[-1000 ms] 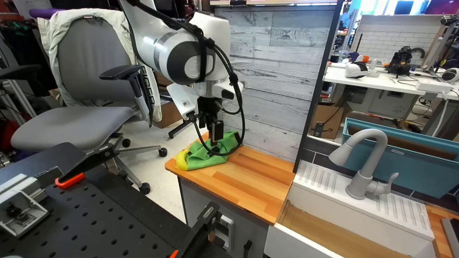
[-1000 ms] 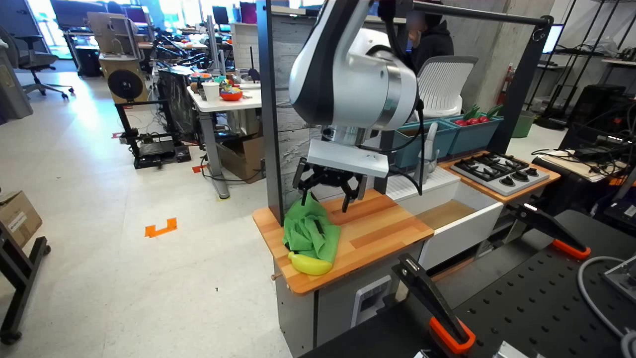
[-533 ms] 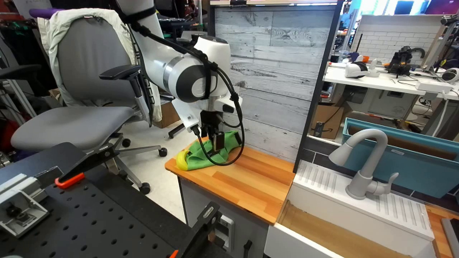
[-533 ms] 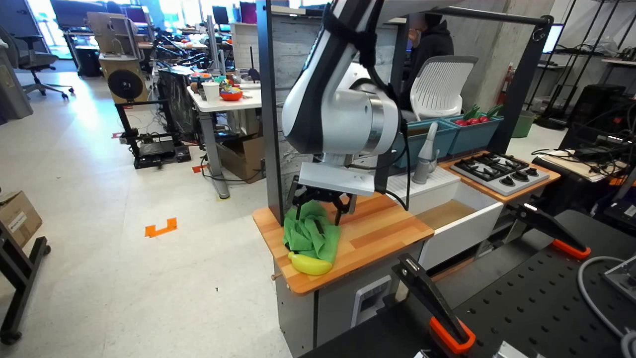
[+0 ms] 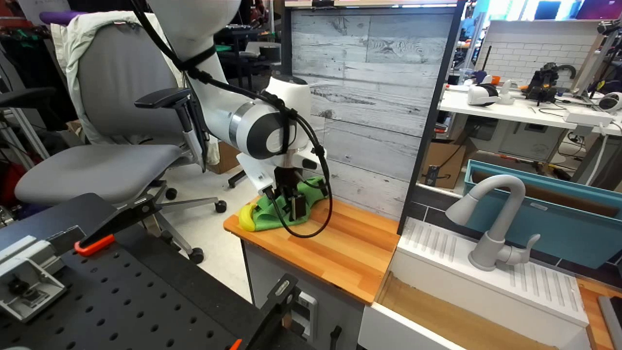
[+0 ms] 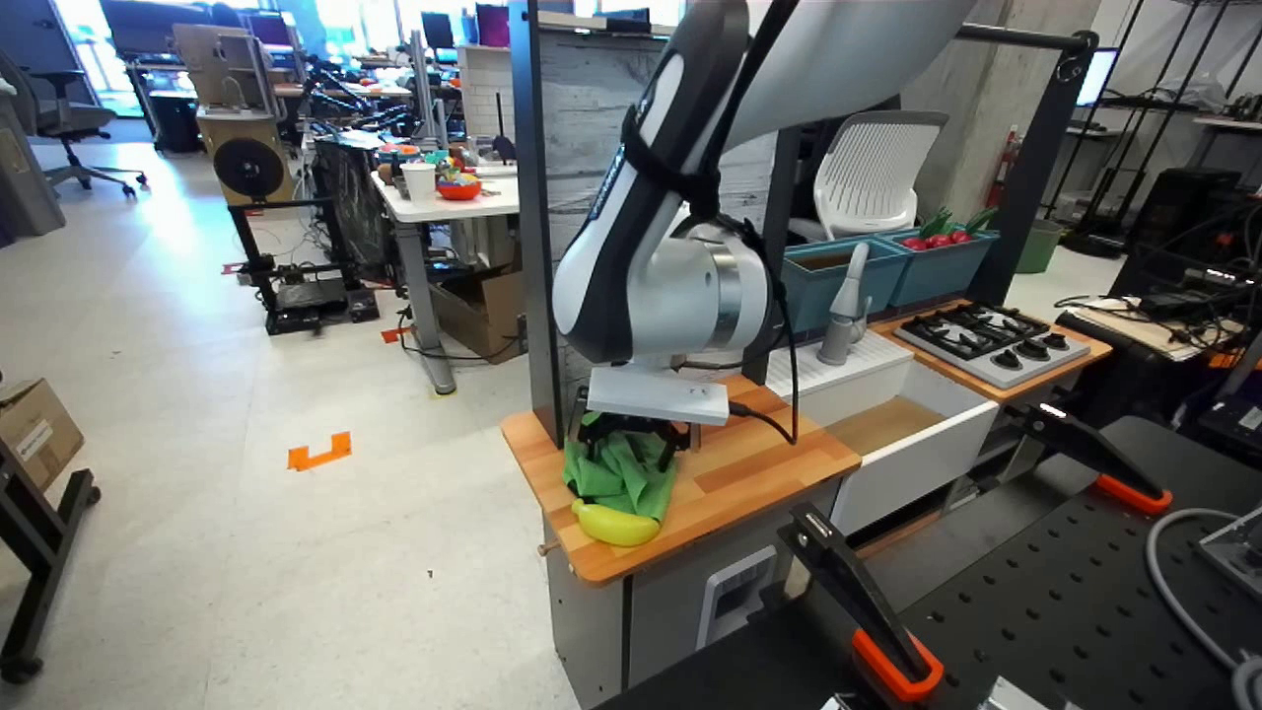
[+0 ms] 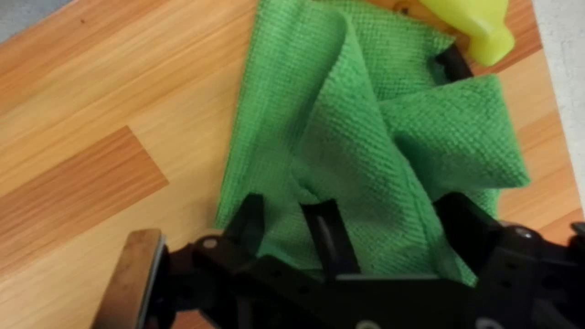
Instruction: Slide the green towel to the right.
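The green towel (image 5: 272, 214) lies crumpled on the wooden counter (image 5: 350, 248), near its end, in both exterior views (image 6: 621, 485). It fills the middle of the wrist view (image 7: 347, 137). My gripper (image 7: 351, 204) points down over the towel's wall-side part, with its fingers (image 7: 250, 214) spread wide. Green cloth and a black strip (image 7: 329, 235) show between them. In an exterior view the gripper (image 6: 628, 457) is low at the towel. I cannot tell whether the fingertips touch the cloth.
A yellow banana (image 6: 616, 525) lies against the towel at the counter's front corner. A grey wood panel (image 5: 369, 112) stands behind the counter. A white sink (image 6: 912, 463) with a grey faucet (image 5: 503, 228) adjoins the counter. Black clamps (image 6: 858, 592) stand in front.
My gripper has come down from above onto the towel, its fingers still apart. The towel and banana stay where they were.
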Action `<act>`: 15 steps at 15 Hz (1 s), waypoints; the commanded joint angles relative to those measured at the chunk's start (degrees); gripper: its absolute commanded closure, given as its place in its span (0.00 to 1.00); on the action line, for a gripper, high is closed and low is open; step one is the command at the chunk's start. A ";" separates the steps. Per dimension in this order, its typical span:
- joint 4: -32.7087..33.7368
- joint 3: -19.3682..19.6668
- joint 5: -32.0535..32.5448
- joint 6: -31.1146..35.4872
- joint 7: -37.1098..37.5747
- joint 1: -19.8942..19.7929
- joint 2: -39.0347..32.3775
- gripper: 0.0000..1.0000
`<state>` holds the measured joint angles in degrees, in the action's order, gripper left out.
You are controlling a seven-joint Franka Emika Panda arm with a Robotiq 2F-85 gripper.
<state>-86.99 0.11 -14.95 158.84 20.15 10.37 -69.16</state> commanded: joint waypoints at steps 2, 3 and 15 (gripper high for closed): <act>7.77 2.49 1.71 -4.79 2.74 0.27 -4.70 0.00; 8.66 2.71 1.72 -5.74 2.83 -0.09 -4.99 0.00; 16.74 2.22 0.51 -11.40 0.57 -10.55 -9.78 0.00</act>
<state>-74.83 2.72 -14.73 148.64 21.34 2.42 -74.95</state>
